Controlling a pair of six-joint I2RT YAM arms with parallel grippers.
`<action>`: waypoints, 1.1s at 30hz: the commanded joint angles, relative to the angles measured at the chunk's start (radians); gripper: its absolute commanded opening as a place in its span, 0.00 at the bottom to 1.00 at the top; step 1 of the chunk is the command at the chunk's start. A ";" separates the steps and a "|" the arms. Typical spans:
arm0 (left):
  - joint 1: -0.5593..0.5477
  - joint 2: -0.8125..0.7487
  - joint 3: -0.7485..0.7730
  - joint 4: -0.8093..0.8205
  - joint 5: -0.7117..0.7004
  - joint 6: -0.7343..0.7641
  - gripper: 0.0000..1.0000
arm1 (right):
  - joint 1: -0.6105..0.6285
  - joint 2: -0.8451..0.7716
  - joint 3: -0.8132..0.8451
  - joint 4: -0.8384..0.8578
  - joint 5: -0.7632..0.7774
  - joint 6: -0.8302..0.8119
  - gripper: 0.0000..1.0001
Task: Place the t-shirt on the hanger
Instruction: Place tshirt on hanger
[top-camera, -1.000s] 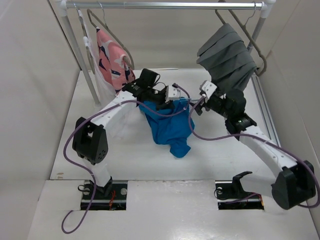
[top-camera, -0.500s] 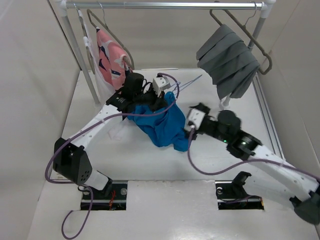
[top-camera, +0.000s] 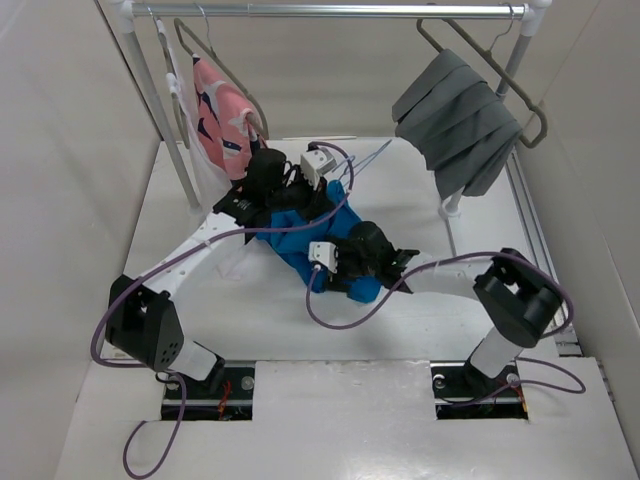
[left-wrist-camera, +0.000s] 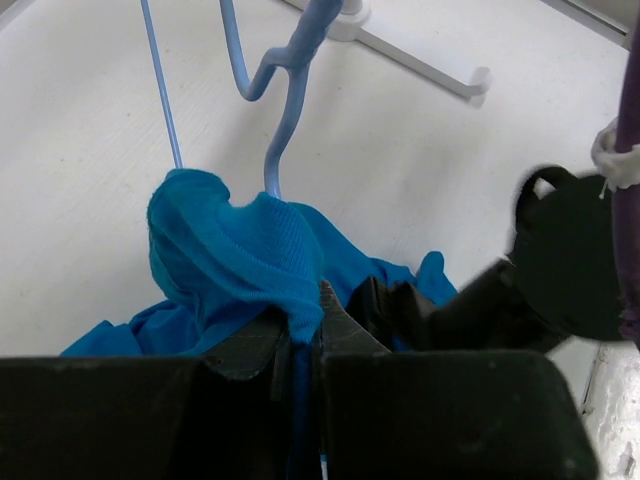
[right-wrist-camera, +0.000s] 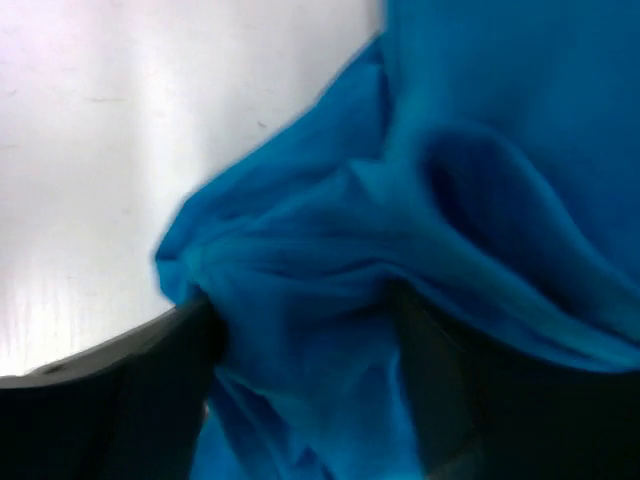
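**DESK:** What did the left gripper (left-wrist-camera: 303, 325) hold when the shot was taken?

**ARM:** My left jaws were pressed together on a fold of the t-shirt (left-wrist-camera: 235, 250), and the cloth bulged up just ahead of the fingertips. The hanger (left-wrist-camera: 285, 110) rose out of that bulge, with its hook further ahead of the jaws, over the table (left-wrist-camera: 420, 150). Two strands of wire ran into the cloth. I could not tell whether wire was pinched along with the fabric. I judged the grip was there to keep shirt and hanger together while the other side was worked.

**DESK:** And the right gripper (right-wrist-camera: 310, 400)?

**ARM:** Its jaws stood wide with a bunched lobe of the shirt lying between them, and nothing was pinched. Seen from above, that hand sat low on the near edge of the heap, closer to my bases than the left jaws were. I took it to be placed there to catch loose fabric and spread it.

**DESK:** How far along was the job?

**ARM:** Partway at most, by my reckoning. Most of the shirt lay heaped on the table below and behind my left jaws, not draped over the frame. One risk was that a pull from the right could drag the cloth off the wire.
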 joint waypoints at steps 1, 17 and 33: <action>0.015 -0.076 -0.010 0.072 0.009 -0.037 0.00 | -0.080 0.063 0.037 0.153 -0.152 0.057 0.68; 0.092 -0.207 -0.131 -0.204 0.224 0.590 0.00 | -0.646 -0.133 -0.250 0.269 -0.338 0.316 0.00; 0.142 -0.232 -0.161 -0.693 0.337 1.212 0.00 | -0.918 -0.227 -0.155 0.031 -0.444 0.214 0.00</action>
